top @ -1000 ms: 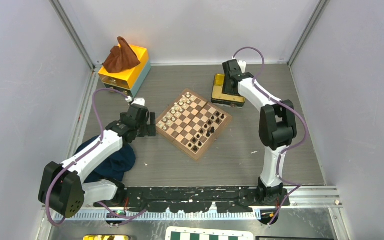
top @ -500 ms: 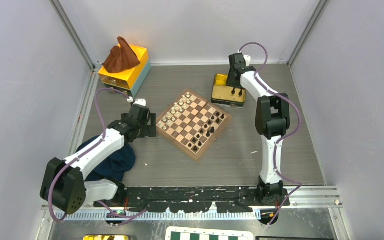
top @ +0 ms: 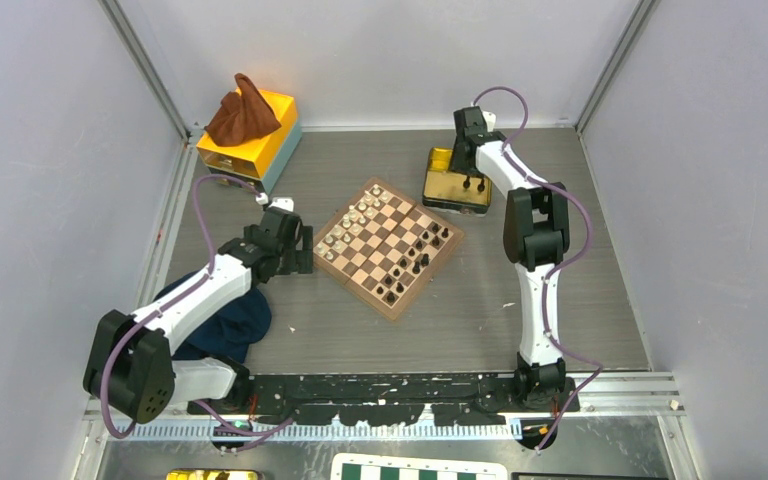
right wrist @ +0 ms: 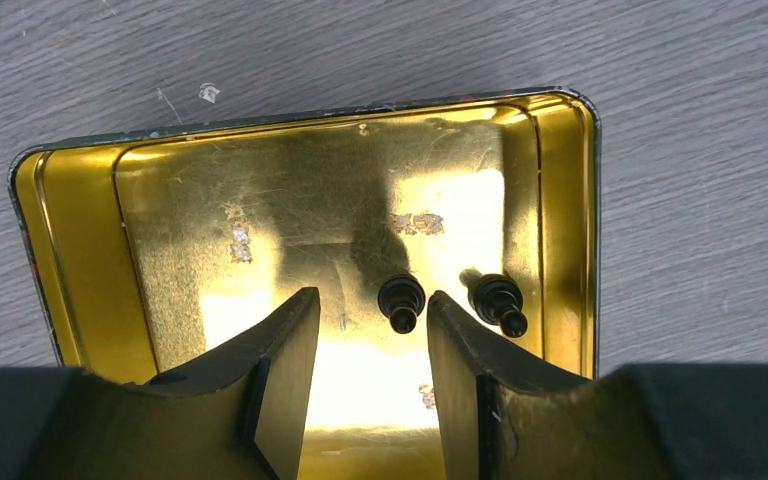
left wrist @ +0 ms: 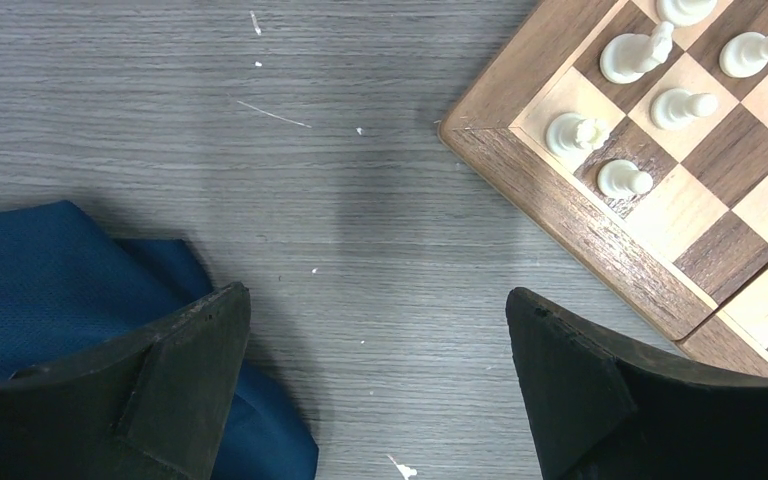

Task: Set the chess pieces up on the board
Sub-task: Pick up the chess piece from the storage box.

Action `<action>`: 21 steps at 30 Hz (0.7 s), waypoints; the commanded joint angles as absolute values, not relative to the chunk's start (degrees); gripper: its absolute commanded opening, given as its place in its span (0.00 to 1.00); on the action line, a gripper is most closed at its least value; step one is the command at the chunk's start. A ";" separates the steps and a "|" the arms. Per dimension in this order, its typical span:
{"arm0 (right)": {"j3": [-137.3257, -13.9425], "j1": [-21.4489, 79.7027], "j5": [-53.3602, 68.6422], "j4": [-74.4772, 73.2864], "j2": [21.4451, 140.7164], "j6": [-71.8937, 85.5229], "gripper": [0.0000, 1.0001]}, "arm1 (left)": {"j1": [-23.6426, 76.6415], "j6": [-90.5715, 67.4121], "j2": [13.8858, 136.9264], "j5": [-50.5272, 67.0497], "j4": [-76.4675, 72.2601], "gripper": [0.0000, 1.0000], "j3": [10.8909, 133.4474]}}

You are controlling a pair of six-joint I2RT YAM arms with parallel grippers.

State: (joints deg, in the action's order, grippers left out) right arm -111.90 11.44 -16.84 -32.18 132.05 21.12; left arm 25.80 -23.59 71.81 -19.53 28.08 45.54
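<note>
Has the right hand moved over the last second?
Yes. The right hand shifted toward the back wall, uncovering more of the gold tin.

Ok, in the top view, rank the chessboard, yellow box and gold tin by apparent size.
1. Chessboard.
2. Yellow box, partly under a brown cloth.
3. Gold tin, partly hidden by the right arm.

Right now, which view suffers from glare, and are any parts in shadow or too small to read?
Right wrist view: the gold tin floor throws bright glare patches, with a dark shadow streak beyond the right tool; the two black pieces stay sharp. Left wrist view: even light, the board and cream pieces crisp. Top external view: pieces too small to tell apart.
</note>
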 commanded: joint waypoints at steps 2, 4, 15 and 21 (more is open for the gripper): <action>-114.26 10.90 -16.67 -32.33 131.66 21.00 0.48 | 25.75 -23.47 72.22 -20.65 27.18 1.00 47.81; -113.74 10.82 -16.65 -32.17 131.44 21.09 0.47 | 25.75 -23.48 72.16 -20.65 27.09 1.00 47.76; -111.35 10.88 -16.44 -31.90 130.63 21.14 0.42 | 25.75 -23.47 72.07 -20.34 27.08 1.00 47.73; -109.84 10.84 -16.26 -31.43 130.10 21.13 0.39 | 25.75 -23.55 72.24 -20.04 26.99 1.00 47.72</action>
